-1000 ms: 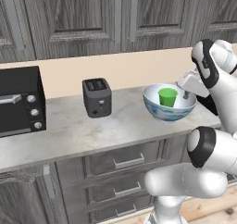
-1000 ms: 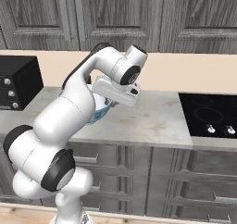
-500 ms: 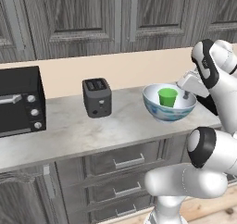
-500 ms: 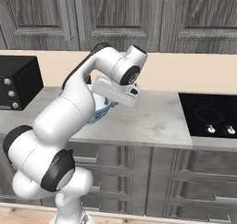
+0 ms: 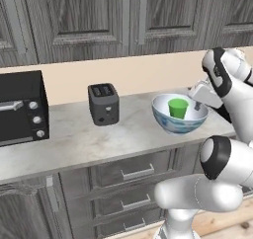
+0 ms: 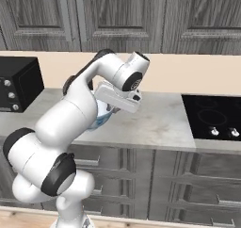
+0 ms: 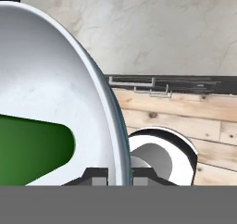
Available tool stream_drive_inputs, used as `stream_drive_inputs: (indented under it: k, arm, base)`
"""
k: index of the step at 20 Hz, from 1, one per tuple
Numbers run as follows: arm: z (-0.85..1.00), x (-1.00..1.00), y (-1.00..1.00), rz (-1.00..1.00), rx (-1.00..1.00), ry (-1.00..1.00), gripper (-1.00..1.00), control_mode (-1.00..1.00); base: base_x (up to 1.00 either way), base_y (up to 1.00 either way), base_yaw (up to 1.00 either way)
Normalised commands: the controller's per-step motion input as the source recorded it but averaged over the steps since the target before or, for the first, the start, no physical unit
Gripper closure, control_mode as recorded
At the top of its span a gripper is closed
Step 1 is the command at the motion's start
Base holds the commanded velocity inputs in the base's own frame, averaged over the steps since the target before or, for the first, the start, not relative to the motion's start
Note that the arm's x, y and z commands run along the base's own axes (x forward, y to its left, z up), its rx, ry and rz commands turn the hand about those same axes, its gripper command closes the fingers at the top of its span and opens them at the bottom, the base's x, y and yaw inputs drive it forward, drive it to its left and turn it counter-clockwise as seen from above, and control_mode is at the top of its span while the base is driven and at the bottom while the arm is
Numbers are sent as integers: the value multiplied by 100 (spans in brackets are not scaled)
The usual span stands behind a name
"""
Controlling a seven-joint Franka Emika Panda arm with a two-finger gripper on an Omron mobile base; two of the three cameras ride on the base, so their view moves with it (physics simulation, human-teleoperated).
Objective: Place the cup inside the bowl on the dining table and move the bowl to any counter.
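While the tabletop (image 5: 89, 144) lay directly beneath it, we found the bowl (image 5: 179, 115) near the front edge, the cup (image 5: 178, 107) upright inside, and the hand (image 7: 118, 176) pinched narrowly on the bowl's right rim.

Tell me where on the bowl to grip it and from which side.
Grip the bowl by its thin rim on the arm's side, coming from above so one of the fingers goes inside the wall and one outside. The cup sits mid-bowl, leaving that edge free.
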Motion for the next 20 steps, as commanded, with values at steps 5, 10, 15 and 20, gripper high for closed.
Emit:
stream_drive_inputs:
  k: [5, 10, 15, 20]
  arm:
    - [-35, 0, 0, 0, 0, -3, 100, -100]
    - [-22, 0, 0, 0, 0, -6, 100, -100]
    - [-12, 16, 0, 0, 1, -14, 100, -100]
    - [-1, 34, -1, 0, 0, -7, 100, -100]
  base:
    - [0, 0, 0]
    - [0, 0, 0]
    - [0, 0, 0]
    - [0, 0, 0]
